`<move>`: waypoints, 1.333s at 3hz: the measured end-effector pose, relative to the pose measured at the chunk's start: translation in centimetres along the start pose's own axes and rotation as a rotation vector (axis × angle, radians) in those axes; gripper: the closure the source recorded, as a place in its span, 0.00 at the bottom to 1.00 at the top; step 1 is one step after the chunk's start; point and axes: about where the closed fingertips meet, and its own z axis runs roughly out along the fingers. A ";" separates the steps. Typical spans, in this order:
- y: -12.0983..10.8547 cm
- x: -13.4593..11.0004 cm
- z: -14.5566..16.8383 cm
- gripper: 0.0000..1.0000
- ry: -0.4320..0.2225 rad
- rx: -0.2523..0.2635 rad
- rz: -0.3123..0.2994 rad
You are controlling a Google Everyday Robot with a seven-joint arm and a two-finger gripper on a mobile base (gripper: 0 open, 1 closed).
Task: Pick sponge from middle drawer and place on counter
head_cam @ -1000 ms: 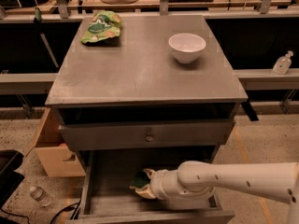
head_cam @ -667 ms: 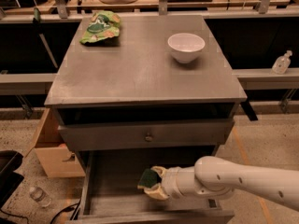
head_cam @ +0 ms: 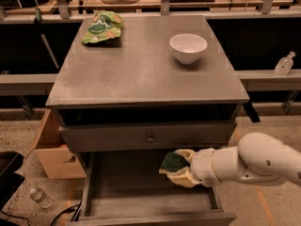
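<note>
My gripper [head_cam: 178, 169] is shut on the sponge [head_cam: 172, 162], a dark green pad with a yellow edge, and holds it above the right part of the open middle drawer [head_cam: 141, 199]. The drawer's grey floor is bare. The sponge is just below the closed drawer front with a round knob [head_cam: 149, 138]. My white arm [head_cam: 254, 164] reaches in from the right. The grey counter [head_cam: 141, 65] lies above.
A white bowl [head_cam: 188, 47] stands on the counter's right back part and a light-green snack bag [head_cam: 101, 27] at its back left. A cardboard box [head_cam: 54, 152] and a plastic bottle [head_cam: 40, 197] are on the floor to the left.
My gripper has lifted the sponge up out of the drawer and moved it to the right and higher, close under the knobbed drawer front.
</note>
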 end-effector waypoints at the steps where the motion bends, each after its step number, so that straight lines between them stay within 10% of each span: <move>1: 1.4 -4.8 -5.2 1.00 0.039 -0.028 -0.039; 3: 1.9 -18.1 -12.3 1.00 0.050 0.074 -0.135; 4: 1.9 -18.1 -12.3 1.00 0.050 0.074 -0.135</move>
